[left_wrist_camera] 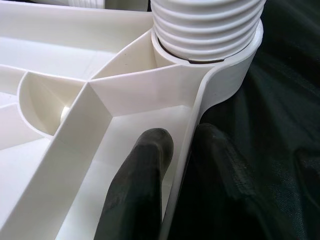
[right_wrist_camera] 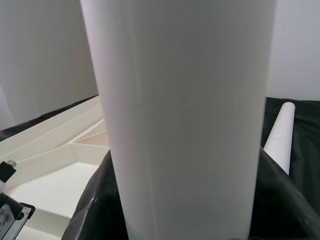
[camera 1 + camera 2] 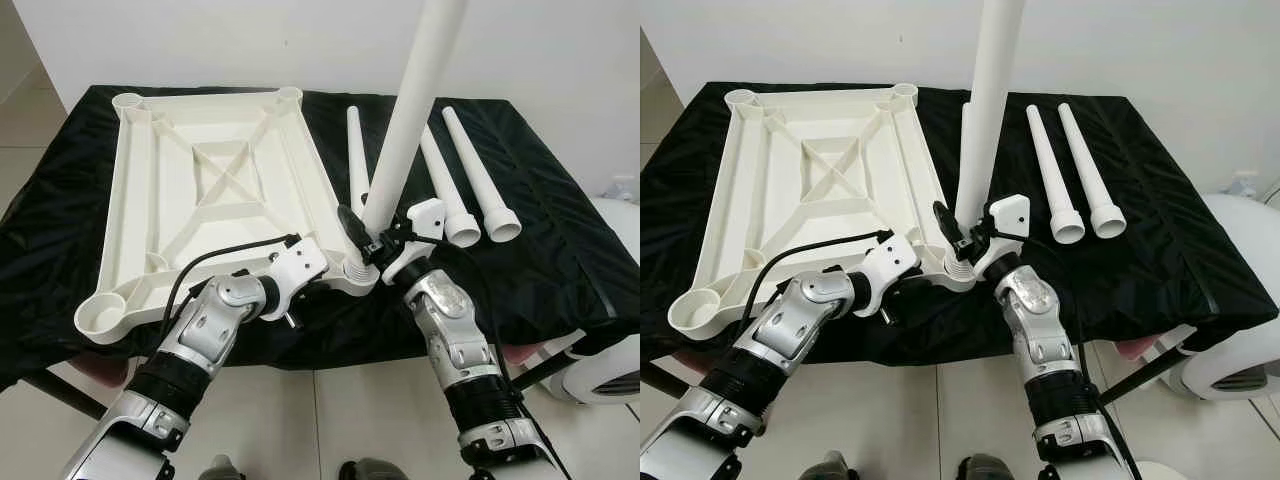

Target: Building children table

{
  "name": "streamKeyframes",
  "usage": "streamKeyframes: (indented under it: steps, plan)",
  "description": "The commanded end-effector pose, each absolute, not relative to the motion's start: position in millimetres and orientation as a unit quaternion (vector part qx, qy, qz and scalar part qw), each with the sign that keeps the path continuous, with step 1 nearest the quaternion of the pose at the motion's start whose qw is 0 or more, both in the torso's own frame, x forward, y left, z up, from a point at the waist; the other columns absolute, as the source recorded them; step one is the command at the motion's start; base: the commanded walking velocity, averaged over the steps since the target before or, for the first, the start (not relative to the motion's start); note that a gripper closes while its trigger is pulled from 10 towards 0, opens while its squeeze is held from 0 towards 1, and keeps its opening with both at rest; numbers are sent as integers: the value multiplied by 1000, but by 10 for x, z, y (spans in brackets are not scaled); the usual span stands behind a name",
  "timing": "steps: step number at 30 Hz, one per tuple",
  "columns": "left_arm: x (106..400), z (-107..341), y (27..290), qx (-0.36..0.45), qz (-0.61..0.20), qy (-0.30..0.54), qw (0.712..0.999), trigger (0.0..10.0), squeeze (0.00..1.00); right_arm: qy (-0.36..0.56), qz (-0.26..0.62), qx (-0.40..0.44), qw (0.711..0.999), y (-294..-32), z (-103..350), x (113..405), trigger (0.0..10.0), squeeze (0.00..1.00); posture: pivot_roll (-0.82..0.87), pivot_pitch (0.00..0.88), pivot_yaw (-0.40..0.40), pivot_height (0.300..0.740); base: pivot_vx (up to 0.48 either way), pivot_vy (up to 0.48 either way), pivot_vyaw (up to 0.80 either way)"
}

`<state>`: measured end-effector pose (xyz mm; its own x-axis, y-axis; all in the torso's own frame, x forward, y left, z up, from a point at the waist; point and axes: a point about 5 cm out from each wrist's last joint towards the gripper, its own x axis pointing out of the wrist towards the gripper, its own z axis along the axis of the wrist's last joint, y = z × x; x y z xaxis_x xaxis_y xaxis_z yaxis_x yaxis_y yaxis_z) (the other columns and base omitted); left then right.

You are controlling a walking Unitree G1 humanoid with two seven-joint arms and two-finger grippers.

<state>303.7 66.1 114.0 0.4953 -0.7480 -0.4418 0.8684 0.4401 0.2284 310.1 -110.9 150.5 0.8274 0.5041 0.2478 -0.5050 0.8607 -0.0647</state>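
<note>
I pinch the rim of the upturned table top (image 3: 215,190) with my left gripper (image 1: 172,165), one finger inside the wall and one outside, to keep it from turning while the leg goes in. My right gripper (image 3: 375,238) is clamped round the upright leg (image 3: 410,110), standing in the corner socket (image 3: 357,272) at the near edge of the black-covered table (image 3: 560,230). The leg is smooth, white, tapered, with threads showing above the socket. Three spare legs (image 3: 470,180) lie beside it.
</note>
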Motion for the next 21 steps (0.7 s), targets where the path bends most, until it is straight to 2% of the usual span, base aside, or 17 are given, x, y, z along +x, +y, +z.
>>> streamKeyframes:
  steps: [1, 9, 21]
  plan:
    - [2996, 1097, 669, 217, -484, 148, 835, 10000, 0, -73, 257, 16, 963, -1195, 1224, 3041, 10000, 0, -26, 20, -23, 740, 0, 0, 0]
    - [3001, 1112, 685, 219, -484, 148, 834, 10000, 0, -69, 254, 37, 964, -1206, 1179, 3031, 10000, 0, -20, 25, -16, 740, 0, 0, 0]
    - [3006, 1127, 689, 220, -485, 148, 833, 10000, 0, -29, 243, 7, 970, -1254, 1110, 3126, 10000, 0, -20, 24, -11, 740, 0, 0, 0]
